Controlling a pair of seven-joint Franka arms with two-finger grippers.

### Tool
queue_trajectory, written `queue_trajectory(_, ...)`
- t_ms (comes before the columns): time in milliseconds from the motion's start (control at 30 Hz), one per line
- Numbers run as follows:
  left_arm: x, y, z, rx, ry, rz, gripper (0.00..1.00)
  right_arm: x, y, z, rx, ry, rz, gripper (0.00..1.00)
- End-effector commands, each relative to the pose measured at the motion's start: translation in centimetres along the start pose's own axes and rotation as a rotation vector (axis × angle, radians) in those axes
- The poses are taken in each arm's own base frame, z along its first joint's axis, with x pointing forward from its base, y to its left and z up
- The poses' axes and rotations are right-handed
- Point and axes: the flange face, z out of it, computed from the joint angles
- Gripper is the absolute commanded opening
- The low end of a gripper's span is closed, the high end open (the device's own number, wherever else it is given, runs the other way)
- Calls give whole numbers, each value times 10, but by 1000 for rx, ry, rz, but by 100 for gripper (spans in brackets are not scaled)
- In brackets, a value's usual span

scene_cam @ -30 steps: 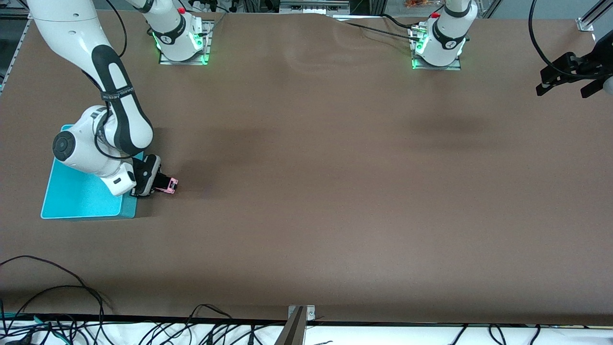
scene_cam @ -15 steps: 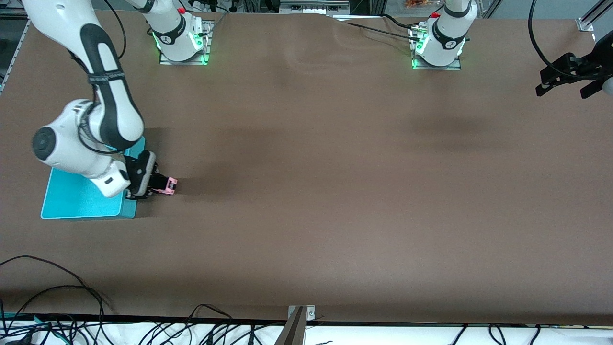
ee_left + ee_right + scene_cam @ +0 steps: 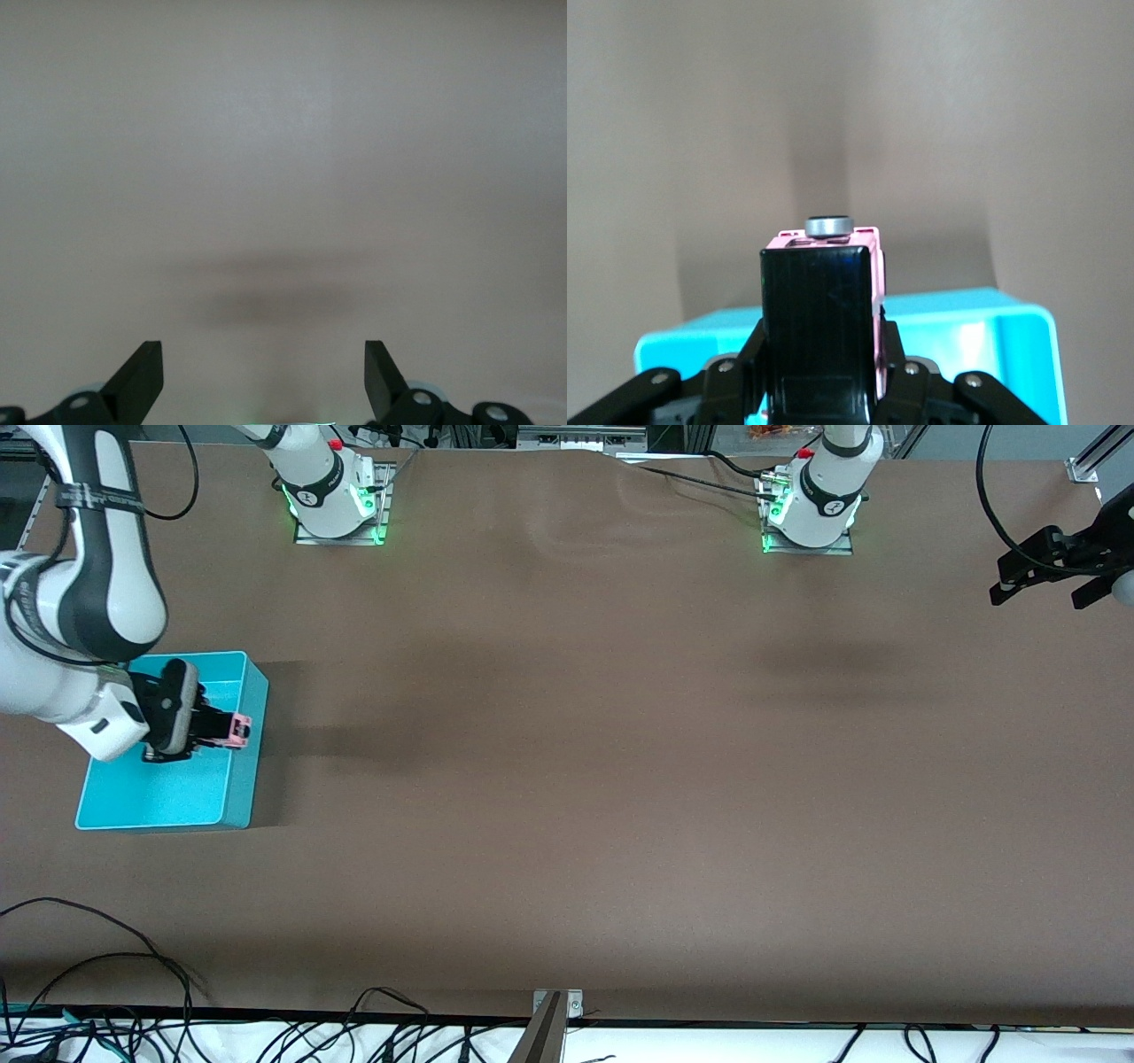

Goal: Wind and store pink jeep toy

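My right gripper (image 3: 217, 731) is shut on the pink jeep toy (image 3: 236, 729) and holds it in the air over the turquoise bin (image 3: 244, 784), near the bin's wall toward the left arm's end. In the right wrist view the jeep (image 3: 824, 301) shows its black roof and pink body between my fingers, with the bin (image 3: 992, 336) below it. My left gripper (image 3: 1041, 571) waits open and empty at the left arm's end of the table; its fingertips (image 3: 142, 376) frame bare table in the left wrist view.
The brown table (image 3: 576, 779) stretches wide between the bin and the left arm's end. Cables lie along the table's edge nearest the front camera (image 3: 133, 992). The two arm bases (image 3: 337, 496) stand at the table's edge farthest from the front camera.
My right gripper has lifted the pink jeep off the table beside the bin and carried it over the bin. The left arm has not moved.
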Motion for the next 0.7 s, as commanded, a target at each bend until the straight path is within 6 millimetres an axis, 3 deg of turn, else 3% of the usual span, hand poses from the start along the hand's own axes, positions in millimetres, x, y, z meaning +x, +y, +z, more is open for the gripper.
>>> queue_trajectory(0, 3, 1, -7, -7, 2, -7, 100, -43, -9, -4, 24, -17, -71, 30)
queue_trajectory(267, 3, 1, -7, -7, 1, -5, 100, -77, -19, 13, 50, -7, -59, 30)
queue_trajectory(667, 3, 1, -7, -7, 2, -5, 100, -92, -32, 62, 41, -20, -52, 29)
